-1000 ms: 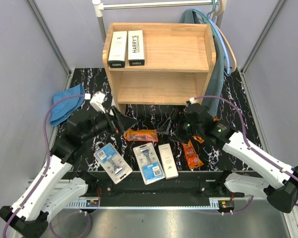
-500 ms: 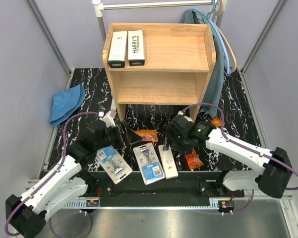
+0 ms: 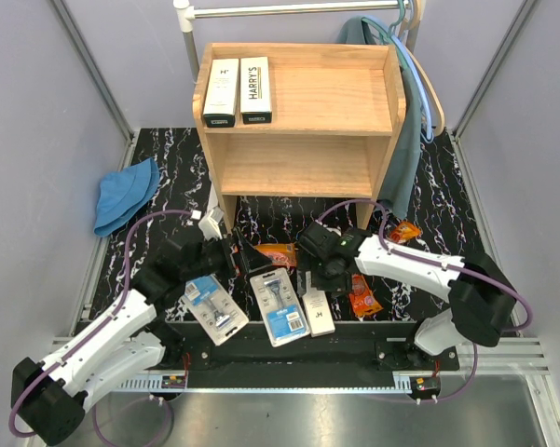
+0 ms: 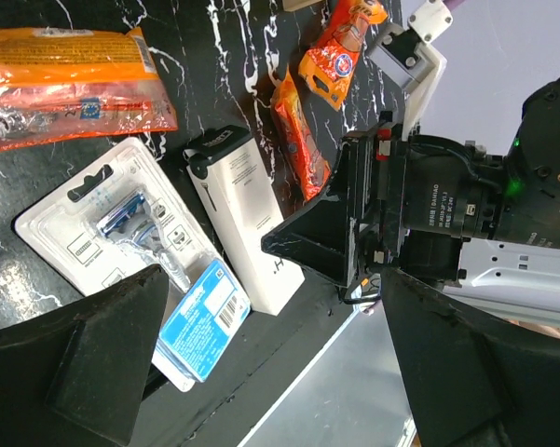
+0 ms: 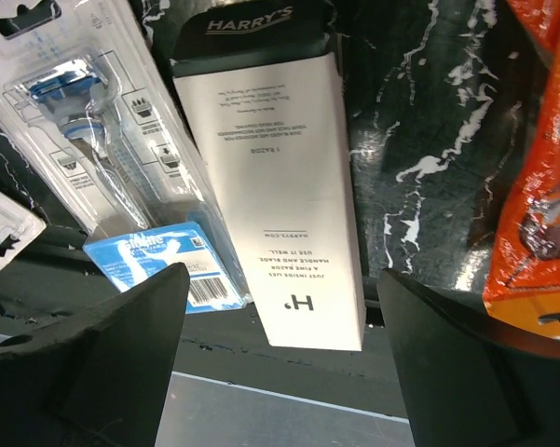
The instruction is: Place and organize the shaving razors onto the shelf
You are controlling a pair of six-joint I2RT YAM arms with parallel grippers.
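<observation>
Above the white Harry's box (image 5: 270, 186), right gripper (image 5: 281, 279) gapes wide, empty; left gripper (image 4: 275, 275) equally wide, empty, near 1 blister card (image 4: 121, 233).

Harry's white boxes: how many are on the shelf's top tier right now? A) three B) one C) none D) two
D: the left box and the right box lie side by side on the shelf's top tier; the third box is on the table.
</observation>
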